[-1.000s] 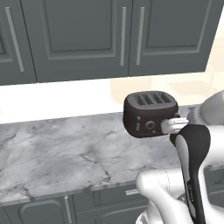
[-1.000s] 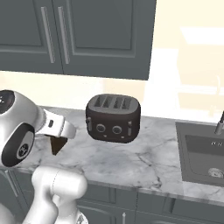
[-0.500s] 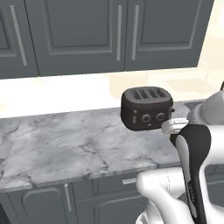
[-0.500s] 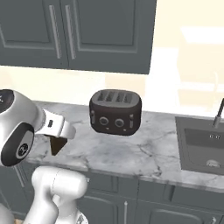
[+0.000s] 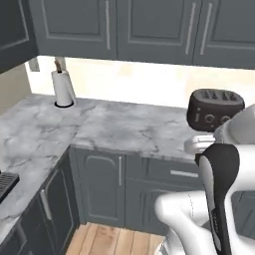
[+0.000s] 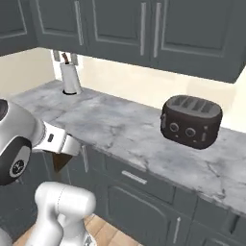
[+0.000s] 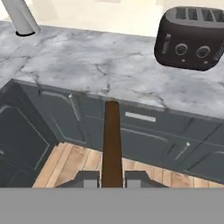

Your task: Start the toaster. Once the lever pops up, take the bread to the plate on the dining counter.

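Bread (image 7: 112, 142) is riding clenched in our gripper (image 7: 112, 178) as we are backing off the worktop's (image 6: 134, 127) front edge, leaving the toaster (image 6: 191, 121) behind; delivery is underway.

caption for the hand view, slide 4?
Gripper shut on the bread, held off the marble worktop; toaster at upper right.

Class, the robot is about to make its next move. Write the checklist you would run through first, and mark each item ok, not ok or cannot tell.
1. bread clamped between the closed fingers of the gripper: ok.
2. bread well clear of the toaster: ok.
3. gripper off the worktop, out in front of the cabinet doors: ok.
4. paper towel roll out of the way, far in the corner: ok.
5. Where the plate lies: cannot tell.
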